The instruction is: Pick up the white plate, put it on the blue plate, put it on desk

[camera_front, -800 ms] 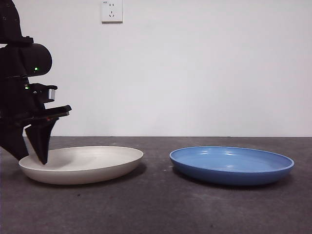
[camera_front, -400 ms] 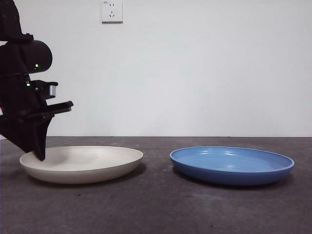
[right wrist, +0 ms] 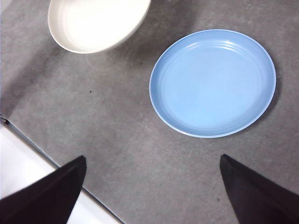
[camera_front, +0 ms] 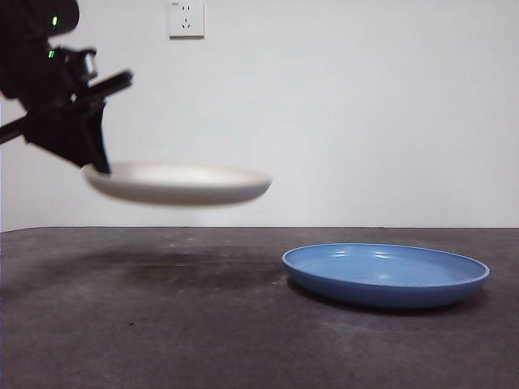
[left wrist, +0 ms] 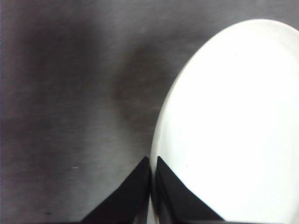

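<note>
Step in hand: carrying the white plate (camera_front: 180, 183) across to the blue plate (camera_front: 386, 274), judged from the lift and the gap between them.
Left pincer (left wrist: 152, 175): clamped on the white plate's rim, 1 jaw inside the rim and 1 outside, jaws nearly touching with only the thin rim between.
Right pincer (right wrist: 152, 179): spread wide, holding nothing, waiting high over the desk (camera_front: 203, 340) with both plates in its view.
White plate position: in the air, clear of the desk, well above its own shadow, roughly level but blurred in the front view; held at the edge farthest from the blue plate, so nearly all of it hangs out from the jaws toward the blue plate.
Blue plate position: flat on the desk, toward the opposite side of the desk from the left pincer, lower than the white plate and well apart from it.
Doing it well: keep the plate level, since a single rim grip leaves the long overhang free to sag or swing; travel smoothly sideways until centred over the blue plate, then lower gently so the 2 rims nest instead of clashing.
Risk: slipping out of the thin rim pinch under a sharp move.
</note>
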Available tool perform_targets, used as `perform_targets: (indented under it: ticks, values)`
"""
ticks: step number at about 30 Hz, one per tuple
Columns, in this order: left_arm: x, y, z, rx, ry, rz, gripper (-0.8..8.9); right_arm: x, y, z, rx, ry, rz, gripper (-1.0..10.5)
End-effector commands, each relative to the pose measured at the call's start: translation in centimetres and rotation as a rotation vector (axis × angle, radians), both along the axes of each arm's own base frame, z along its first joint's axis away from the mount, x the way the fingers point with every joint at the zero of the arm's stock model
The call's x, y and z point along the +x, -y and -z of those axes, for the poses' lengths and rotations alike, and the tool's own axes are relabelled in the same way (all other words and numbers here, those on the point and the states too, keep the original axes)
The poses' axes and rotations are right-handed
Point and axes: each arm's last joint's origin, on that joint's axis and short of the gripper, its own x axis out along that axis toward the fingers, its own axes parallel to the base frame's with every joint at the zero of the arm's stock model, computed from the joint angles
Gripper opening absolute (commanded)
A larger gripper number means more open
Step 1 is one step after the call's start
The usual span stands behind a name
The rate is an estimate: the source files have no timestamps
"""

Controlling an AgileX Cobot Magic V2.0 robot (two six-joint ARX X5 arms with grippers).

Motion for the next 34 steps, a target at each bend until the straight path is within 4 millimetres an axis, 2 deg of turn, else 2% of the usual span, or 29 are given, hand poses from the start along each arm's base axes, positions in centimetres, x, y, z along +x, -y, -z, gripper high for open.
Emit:
perform_targets:
  ticks: [1, 12, 22, 29, 34]
  values:
    - [-0.2, 1.3, -0.8, -0.035, 0.008, 0.010, 0.07, 0.1, -0.1, -0.5, 0.000, 0.022, -0.006, 4.6]
    - [-0.9, 8.7, -0.8, -0.113, 0.073, 0.123, 0.09, 0.1, -0.1, -0.5, 0.004, 0.019, -0.001, 4.6]
    - [1.6, 15.0, 0.5, -0.090, 0.037, 0.196, 0.09, 0.1, -0.1, -0.6, 0.012, 0.014, 0.008, 4.6]
    - [3.0, 18.7, 3.1, -0.022, -0.024, 0.240, 0.09, 0.1, -0.1, -0.6, 0.013, 0.017, 0.009, 4.6]
    - [3.3, 20.2, 5.1, 0.008, -0.057, 0.257, 0.09, 0.1, -0.1, -0.6, 0.013, 0.017, 0.009, 4.6]
